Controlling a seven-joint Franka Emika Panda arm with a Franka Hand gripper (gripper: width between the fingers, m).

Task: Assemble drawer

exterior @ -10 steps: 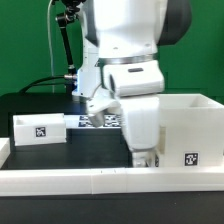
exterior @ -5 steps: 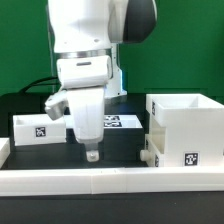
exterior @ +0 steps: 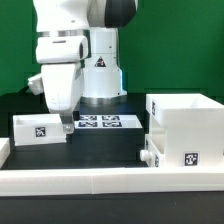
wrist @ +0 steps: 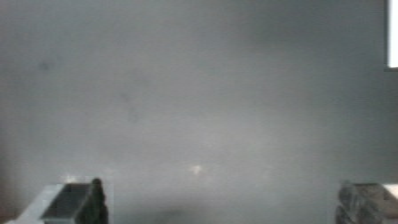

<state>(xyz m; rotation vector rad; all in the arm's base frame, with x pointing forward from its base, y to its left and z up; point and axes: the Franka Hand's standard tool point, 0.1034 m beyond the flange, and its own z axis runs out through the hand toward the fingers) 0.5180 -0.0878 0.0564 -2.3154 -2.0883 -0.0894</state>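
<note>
At the exterior view's left you have a small open-top tray [exterior: 36, 128] standing upright on the black table [exterior: 105, 148], its square black-and-white tag [exterior: 42, 130] facing the camera. A black cable [exterior: 30, 84] trails along the table behind it, in front of the green backdrop [exterior: 190, 50].

Just beside the tray's right end the gripper [exterior: 62, 124] points straight down from the white arm [exterior: 75, 40], low over the table. From this side you cannot tell whether the tips touch the tray or stand just behind it. In the wrist view the two fingers [wrist: 79, 201] stand wide apart at opposite sides of the frame. Between them you see only a blurred grey surface, so the tool is spread and holds nothing. A sliver of something white [wrist: 391, 35] shows at the edge of that view, too little to identify.

Further right, the marker board [exterior: 100, 123] lies flat on the table near the arm's base.

At the exterior view's right stands the large hollow housing [exterior: 185, 120], open side up, with a tag [exterior: 192, 157] on its near face. A smaller white part [exterior: 150, 155] sits against its lower left corner. You cannot tell from here whether it is slotted in or merely touching. The housing is well apart from the tray and the gripper.

A low white rail [exterior: 100, 180] runs along the table's front edge.
</note>
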